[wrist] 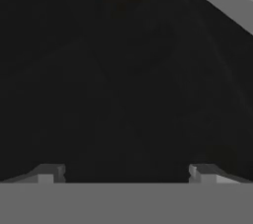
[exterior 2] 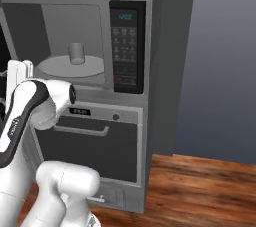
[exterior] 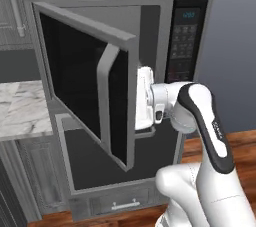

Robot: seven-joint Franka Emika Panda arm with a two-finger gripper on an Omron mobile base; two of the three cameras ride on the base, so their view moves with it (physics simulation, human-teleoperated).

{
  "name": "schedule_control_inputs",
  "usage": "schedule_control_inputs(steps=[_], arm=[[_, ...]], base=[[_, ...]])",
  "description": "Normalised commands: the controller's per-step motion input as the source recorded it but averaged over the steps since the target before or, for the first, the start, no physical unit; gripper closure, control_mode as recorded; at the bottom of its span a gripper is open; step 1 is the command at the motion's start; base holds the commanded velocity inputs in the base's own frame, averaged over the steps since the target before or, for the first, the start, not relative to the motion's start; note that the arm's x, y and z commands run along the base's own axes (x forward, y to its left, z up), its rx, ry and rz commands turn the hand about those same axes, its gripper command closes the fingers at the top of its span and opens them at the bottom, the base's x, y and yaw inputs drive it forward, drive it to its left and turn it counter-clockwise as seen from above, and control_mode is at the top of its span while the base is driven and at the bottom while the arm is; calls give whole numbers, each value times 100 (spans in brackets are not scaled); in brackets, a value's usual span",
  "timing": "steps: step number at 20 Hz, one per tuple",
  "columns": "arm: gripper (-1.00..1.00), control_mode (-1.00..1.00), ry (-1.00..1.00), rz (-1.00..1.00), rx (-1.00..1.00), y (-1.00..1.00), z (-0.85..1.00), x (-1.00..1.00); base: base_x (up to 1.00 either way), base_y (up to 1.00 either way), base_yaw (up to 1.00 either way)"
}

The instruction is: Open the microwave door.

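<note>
Halfway swung out already, hinging on the left edge of the microwave (exterior: 187, 36), with the microwave door (exterior: 75, 76) standing at an angle to the front and its long vertical handle (exterior: 106, 96) facing outward. Reaching in behind the door's free right edge with the gripper (exterior: 144, 102), hand pressed close against the inner face. Looking straight onto black glass in the hand view, with 2 fingers (wrist: 47, 173) spread wide apart near the bottom corners and gripping nothing.

Judging the step in hand as the push-open phase: driving the door outward from behind rather than pulling on the handle. Calling next for a continued sweep to the left along the door's arc, keeping contact on the inner face and avoiding a slip off the free edge.

Showing inside the open cavity, in the right base view, a round turntable (exterior 2: 70, 67) carrying a small grey cylinder (exterior 2: 76, 52). Sitting below, an oven door (exterior 2: 95, 146) with a horizontal handle.

Reading the writing: blue digits on the display (exterior 2: 125, 17) looking like 12:00, though blurred; keypad labels too small to make out.
</note>
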Motion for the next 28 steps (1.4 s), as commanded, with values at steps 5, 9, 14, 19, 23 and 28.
schedule_control_inputs(steps=[5, 9, 14, 19, 23, 28], arm=[[-100, -100, 30, 28, 0, 100, 10, 1], [-100, -100, 14, 15, -2, 100, -3, 1], [-100, -100, 3, 6, -10, 100, -31, 6], [-100, -100, 0, 0, -28, 100, -41, 30], [-100, -100, -9, -11, -28, 100, -1, 12], [-100, -100, -7, -4, -2, 17, 2, 0]], base=[[0, 0, 0], [0, 0, 0], [0, 0, 0], [0, 0, 0], [0, 0, 0], [0, 0, 0]])
